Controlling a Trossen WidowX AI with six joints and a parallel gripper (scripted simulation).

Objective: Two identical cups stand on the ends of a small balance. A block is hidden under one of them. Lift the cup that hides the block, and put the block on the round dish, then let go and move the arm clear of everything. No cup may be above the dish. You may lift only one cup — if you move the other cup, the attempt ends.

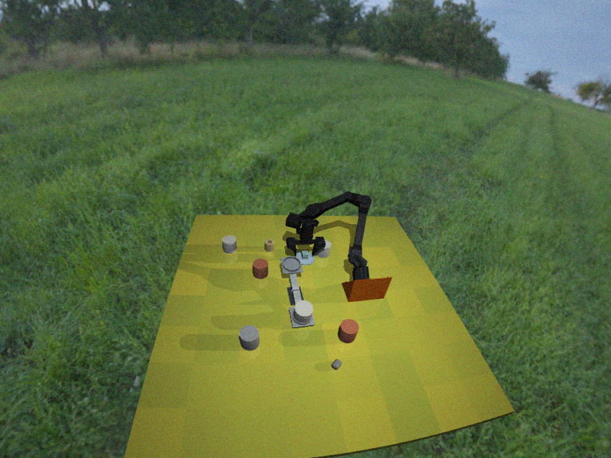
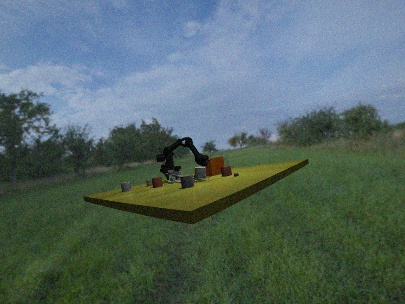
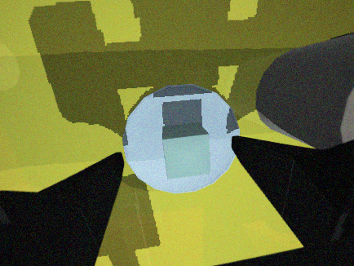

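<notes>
Block (image 3: 187, 157) on dish (image 3: 140, 143), end effector (image 3: 176, 163) spread, empty; risks nudging block or nearby cup (image 3: 306, 102) when retreating.

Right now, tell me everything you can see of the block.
The block is a small pale teal cube with flat, matte faces and no markings. It sits upright on the round pale blue dish, roughly at its middle and inside its rim, casting a dark shadow across the dish's far side. The gripper is open above it, its black fingers standing apart on either side without touching the block. The grey cup stands upright off the dish, clear of the block.
</notes>
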